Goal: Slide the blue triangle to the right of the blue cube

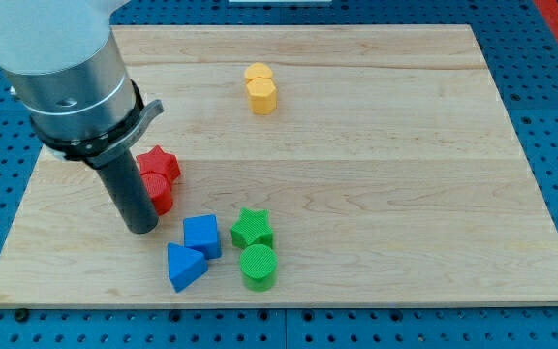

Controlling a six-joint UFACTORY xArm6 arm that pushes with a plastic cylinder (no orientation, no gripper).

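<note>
The blue triangle (pixel 184 267) lies near the board's bottom edge, just below and left of the blue cube (pixel 202 236), touching it or nearly so. My tip (pixel 141 228) is the lower end of the dark rod; it rests on the board left of the blue cube and above-left of the blue triangle, a short gap from both. The rod stands right in front of two red blocks.
A red star (pixel 159 162) and a red block (pixel 160 192) sit by the rod's right side. A green star (pixel 252 230) and green cylinder (pixel 258 267) lie right of the blue cube. Two yellow blocks (pixel 260 87) sit near the top. The wooden board (pixel 405 194) lies on a blue pegboard.
</note>
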